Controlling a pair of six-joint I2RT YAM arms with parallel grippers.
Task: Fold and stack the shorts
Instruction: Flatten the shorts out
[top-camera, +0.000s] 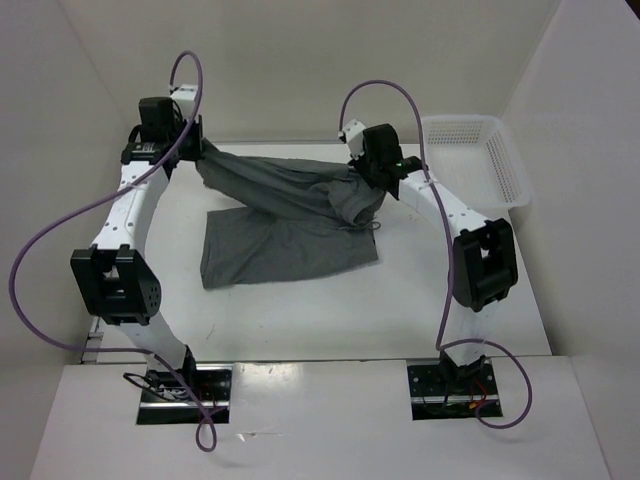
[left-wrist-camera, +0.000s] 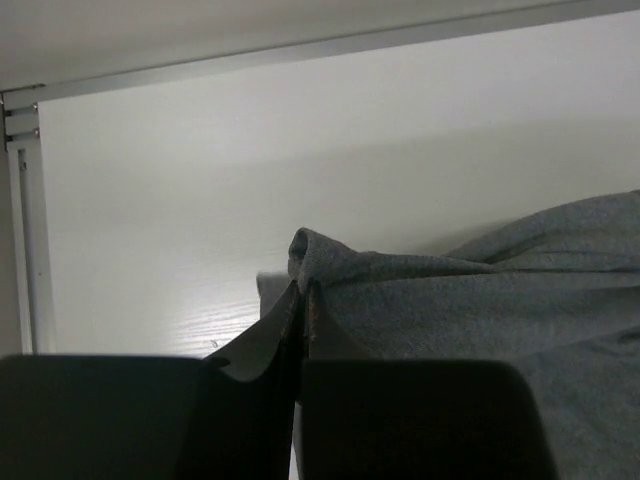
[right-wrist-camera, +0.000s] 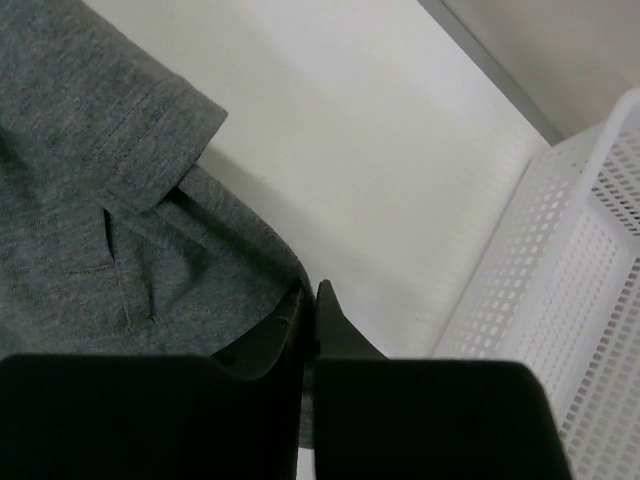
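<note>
Pinching opposite edges, left end effector (top-camera: 192, 148) and right end effector (top-camera: 368, 188) hold the shorts (top-camera: 285, 235) taut between them, the rest trailing beneath onto the surface (top-camera: 300, 310); lowering both evenly should avoid wrinkles.

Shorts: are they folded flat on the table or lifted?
Partly lifted, not folded: left gripper and right gripper each pinch an edge of the shorts; the rest drapes onto the table.
</note>
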